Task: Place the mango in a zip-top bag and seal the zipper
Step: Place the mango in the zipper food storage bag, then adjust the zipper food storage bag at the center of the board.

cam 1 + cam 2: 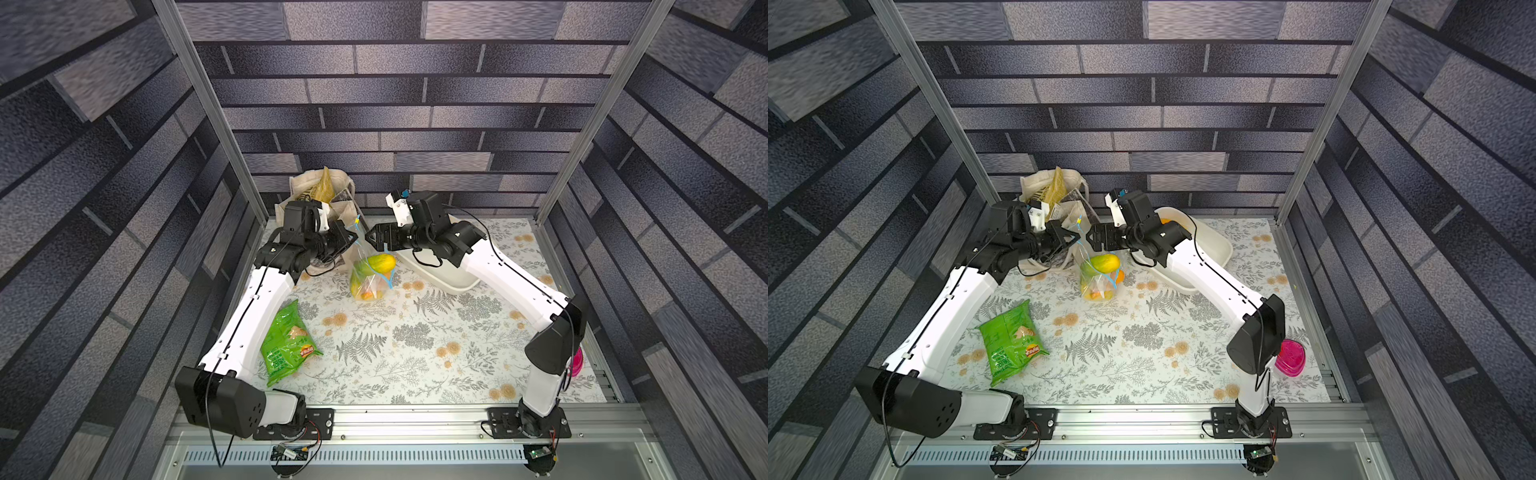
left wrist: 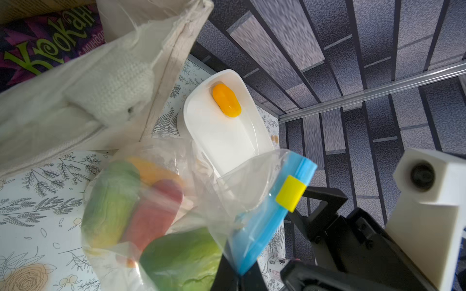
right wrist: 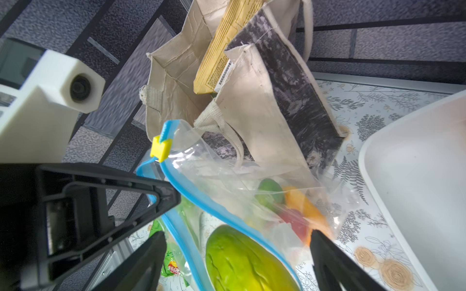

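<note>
Both top views, near to far: green crisp packet, flat beside left arm; zip-top bag, mid-mat, mouth lifted, mango lodged in mouth; zipper, unsealed, pinched by closed left gripper; right gripper, jaws spread wide, holding nothing, above mango; canvas tote, rearmost.

l pincer clamped shut, r pincer spread wide.

1. We note a back wall and side walls covered in a grey-and-black brick print.
2. Bare metal posts rise at the two back corners.
3. The tabletop has a pale cover printed with grey ferns and tan flowers.
4. A metal rail runs along the front edge.
5. The light looks even to us, and the shadows are soft.
</note>
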Robot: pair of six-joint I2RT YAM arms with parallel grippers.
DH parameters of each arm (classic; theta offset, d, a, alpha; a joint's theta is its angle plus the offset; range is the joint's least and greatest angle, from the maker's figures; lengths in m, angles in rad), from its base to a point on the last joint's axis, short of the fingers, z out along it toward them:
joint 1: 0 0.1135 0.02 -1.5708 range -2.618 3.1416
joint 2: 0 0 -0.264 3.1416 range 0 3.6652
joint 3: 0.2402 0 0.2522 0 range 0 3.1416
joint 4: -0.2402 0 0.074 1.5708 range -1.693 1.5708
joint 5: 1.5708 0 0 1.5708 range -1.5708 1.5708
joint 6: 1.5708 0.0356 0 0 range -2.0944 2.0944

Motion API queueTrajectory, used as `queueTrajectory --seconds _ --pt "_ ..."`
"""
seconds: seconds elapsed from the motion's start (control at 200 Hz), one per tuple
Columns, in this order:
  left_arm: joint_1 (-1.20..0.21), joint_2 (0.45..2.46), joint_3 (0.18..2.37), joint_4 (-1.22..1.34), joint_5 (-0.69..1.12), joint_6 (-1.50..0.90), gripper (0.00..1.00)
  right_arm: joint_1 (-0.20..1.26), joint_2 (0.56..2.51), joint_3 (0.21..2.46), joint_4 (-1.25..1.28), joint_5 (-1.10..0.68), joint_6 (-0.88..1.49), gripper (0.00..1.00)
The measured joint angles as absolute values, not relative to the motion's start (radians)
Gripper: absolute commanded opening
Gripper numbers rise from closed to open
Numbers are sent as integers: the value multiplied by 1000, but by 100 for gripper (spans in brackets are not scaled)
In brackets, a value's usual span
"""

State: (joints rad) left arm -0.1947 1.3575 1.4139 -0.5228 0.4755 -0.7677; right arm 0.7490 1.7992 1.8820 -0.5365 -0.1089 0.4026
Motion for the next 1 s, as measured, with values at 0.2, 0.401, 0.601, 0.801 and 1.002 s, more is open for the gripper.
queueTrajectory --seconds 0.2,0.401,0.601,0.801,1.002 --pt "-194 1357 1414 -522 475 -772 0 693 1588 1622 -443 -145 395 89" --pt "-194 1353 1414 -517 475 -789 0 672 1669 1580 -354 -362 395 63" --pt "-195 1345 1414 -515 475 -795 0 674 1705 1505 -309 -448 408 57" --pt "-204 1345 1414 -510 475 -807 0 674 1711 1494 -262 -461 419 48" --pt "-221 1345 1414 -501 475 -817 0 674 1772 1517 -227 -472 440 67"
